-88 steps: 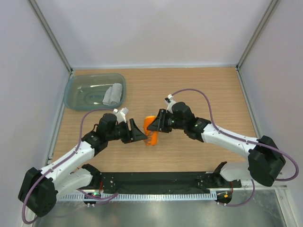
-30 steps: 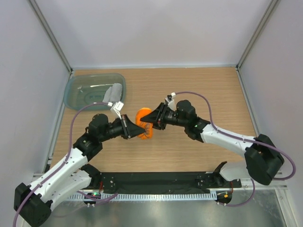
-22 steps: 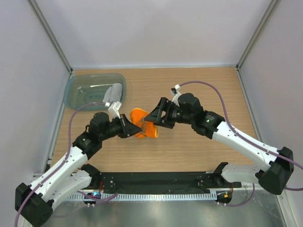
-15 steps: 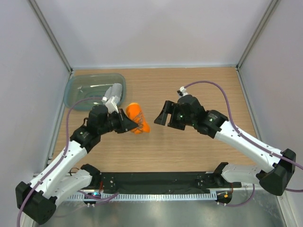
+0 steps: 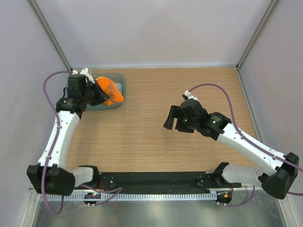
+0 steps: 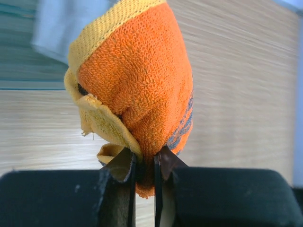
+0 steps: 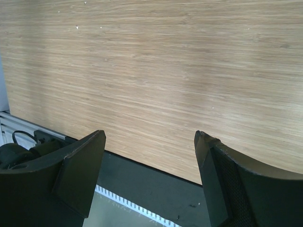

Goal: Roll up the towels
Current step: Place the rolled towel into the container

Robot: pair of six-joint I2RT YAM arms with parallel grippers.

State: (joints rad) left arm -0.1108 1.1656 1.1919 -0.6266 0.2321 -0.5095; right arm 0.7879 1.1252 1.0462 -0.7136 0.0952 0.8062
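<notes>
Where the overhead view starts at the left, we find the left gripper (image 5: 100, 93) at about ten o'clock on the table (image 5: 142, 142), clenched on the orange towel (image 5: 110, 91); the towel is a bunched roll held over the right part of the teal tub (image 5: 121, 82), its free end pointing toward four o'clock. In the left wrist view the left gripper (image 6: 144, 163) pinches the bottom edge of the orange towel (image 6: 137, 80) between nearly closed jaws; a yellow hem runs over the top of the roll and down its left side, and a grey-striped face shows at its lower right. Behind it, at eleven o'clock, lies the teal tub (image 6: 14, 52) with a blurred pale shape that may be the grey towel (image 6: 52, 26). Moving right, the right gripper (image 5: 169, 118) hangs near the middle of the table, well apart from the tub; its arm reaches in from four o'clock. Its wrist view shows the right gripper (image 7: 149, 156) released, jaws spread wide with nothing between them, over bare wood of the table (image 7: 189, 71).
</notes>
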